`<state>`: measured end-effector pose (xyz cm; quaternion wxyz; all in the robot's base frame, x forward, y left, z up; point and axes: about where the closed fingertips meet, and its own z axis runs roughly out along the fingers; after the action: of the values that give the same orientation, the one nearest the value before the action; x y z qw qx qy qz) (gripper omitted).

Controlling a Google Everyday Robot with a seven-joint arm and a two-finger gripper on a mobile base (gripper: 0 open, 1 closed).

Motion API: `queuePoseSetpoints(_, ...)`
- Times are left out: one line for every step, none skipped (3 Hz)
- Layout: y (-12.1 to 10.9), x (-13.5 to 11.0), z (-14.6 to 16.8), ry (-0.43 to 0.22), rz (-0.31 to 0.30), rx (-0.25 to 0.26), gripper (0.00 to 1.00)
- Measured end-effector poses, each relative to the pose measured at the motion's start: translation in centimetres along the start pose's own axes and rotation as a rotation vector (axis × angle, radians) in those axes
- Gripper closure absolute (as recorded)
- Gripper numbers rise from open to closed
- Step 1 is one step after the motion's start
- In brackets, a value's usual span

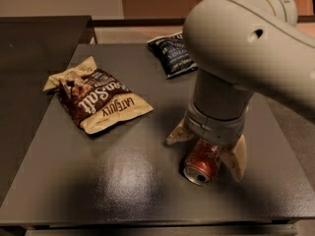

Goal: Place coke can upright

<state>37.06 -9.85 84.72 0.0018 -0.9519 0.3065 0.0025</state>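
Observation:
The coke can [201,164] is red with a silver end and lies on its side on the dark table [123,181], right of centre, with its open end toward the front edge. My gripper [204,156] hangs straight down over the can. It is open, with one tan finger [178,133] on the can's left and the other [236,157] on its right. The can's far end is hidden under the wrist. I cannot tell whether the fingers touch the can.
A brown and cream snack bag [96,101] lies on the table's left half. A dark blue snack bag [171,54] lies at the back, partly behind my arm [246,48]. A second dark surface [34,48] adjoins the left side.

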Motion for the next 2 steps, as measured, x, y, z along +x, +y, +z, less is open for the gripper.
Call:
queuePoseSetpoints(-0.02, 0.0, 0.0, 0.018, 0.003, 0.001, 0.43)
queuePoseSetpoints(-0.19, 0.0, -0.46, 0.031, 0.008, 0.004, 0.66)
